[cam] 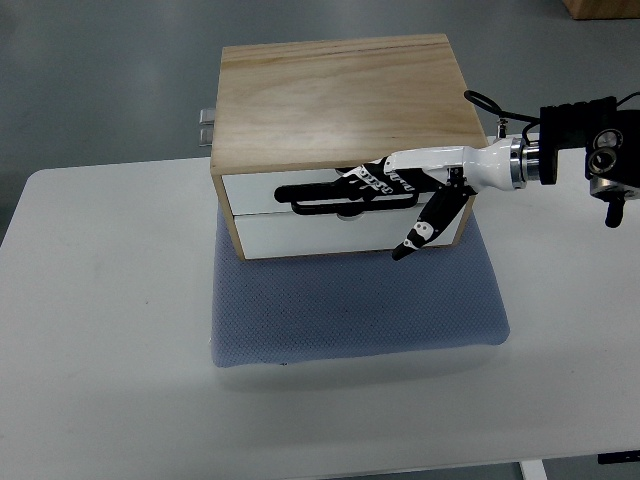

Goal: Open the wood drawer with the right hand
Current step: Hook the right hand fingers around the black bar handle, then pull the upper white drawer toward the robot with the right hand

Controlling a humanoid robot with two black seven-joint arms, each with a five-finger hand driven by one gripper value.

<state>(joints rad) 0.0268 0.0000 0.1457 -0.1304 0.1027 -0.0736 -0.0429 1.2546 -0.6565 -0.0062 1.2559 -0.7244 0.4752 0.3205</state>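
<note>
A light wooden drawer box [340, 95] stands on a blue-grey mat [350, 305] on the white table. Its front shows two white drawer fronts, upper [250, 190] and lower [300, 238], both looking closed. A black bar handle [320, 206] runs across the upper front. My right hand [375, 185] reaches in from the right, its black-and-white fingers [362, 178] stretched along the whole handle. The thumb [420, 232] points down across the lower front. My left arm does not show.
A small metal fitting [206, 125] sticks out at the box's back left. The corner of a wooden object [600, 8] shows at the top right. The table [100, 330] ends near the picture's bottom edge, and grey floor lies behind.
</note>
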